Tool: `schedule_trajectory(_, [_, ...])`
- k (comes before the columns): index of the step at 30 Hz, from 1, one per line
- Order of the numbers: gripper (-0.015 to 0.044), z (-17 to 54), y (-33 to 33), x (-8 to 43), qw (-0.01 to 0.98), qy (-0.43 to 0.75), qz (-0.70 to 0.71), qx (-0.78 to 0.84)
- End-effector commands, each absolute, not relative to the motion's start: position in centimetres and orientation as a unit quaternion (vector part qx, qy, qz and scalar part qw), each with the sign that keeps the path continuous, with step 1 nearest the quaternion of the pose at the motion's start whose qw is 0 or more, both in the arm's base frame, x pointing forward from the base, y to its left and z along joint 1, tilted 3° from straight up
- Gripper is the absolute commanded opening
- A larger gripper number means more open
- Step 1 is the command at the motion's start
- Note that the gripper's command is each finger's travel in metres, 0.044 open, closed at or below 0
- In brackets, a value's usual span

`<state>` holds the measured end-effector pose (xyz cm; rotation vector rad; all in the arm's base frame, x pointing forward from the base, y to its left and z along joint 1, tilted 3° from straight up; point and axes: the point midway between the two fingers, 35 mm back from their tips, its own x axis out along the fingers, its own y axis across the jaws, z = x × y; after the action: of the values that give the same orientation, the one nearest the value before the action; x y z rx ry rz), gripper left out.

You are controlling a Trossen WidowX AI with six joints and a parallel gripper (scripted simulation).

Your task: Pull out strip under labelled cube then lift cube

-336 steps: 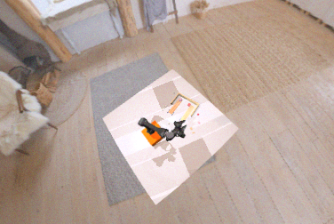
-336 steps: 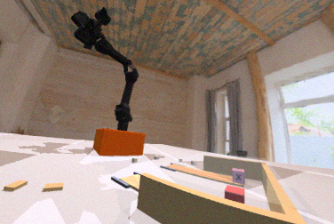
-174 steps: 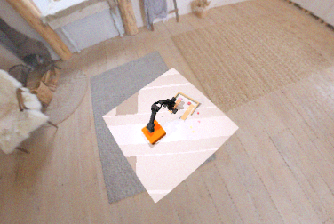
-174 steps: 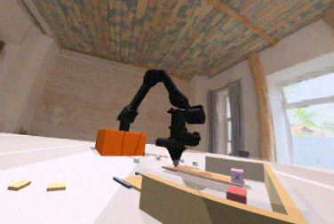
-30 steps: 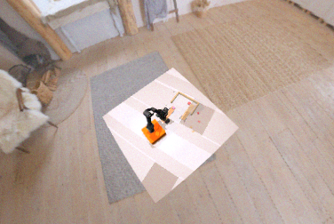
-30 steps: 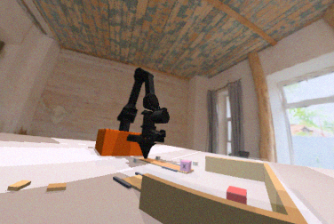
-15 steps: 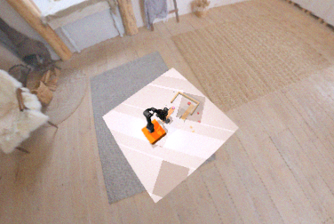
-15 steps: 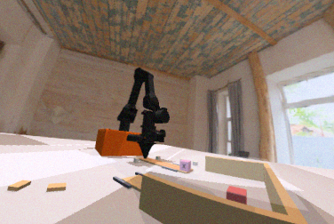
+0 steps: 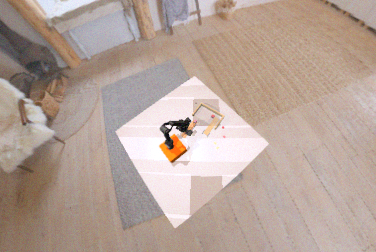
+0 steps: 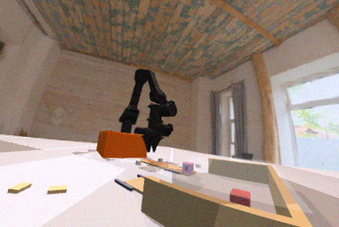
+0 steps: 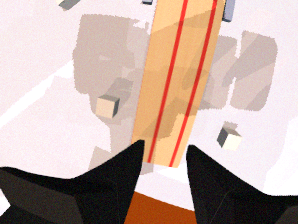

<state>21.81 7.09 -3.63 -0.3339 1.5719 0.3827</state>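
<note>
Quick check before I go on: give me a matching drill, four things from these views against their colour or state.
Things:
1. gripper
2. striped strip
3. labelled cube
4. cube in the tray

Colour or state:
A. red
B. jaws parted, holding nothing
C. pale purple, on the strip
D. tan, two red lines, end between the jaws

Pairs: 1-B, 2-D, 3-C, 4-A
</note>
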Motion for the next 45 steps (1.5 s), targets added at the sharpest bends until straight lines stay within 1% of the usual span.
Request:
schedule_trajectory(1, [0.0236, -3.4, 7.5, 23.3, 0.679, 0.695, 0.178, -0.156])
schedule_trajectory(9, [0.0440, -3.3, 8.3, 26.0, 0.680, 0.694, 0.179, -0.156])
schedule_trajectory(45, [0.0440, -1.8, 12.1, 38.1, 0.683, 0.691, 0.179, -0.156])
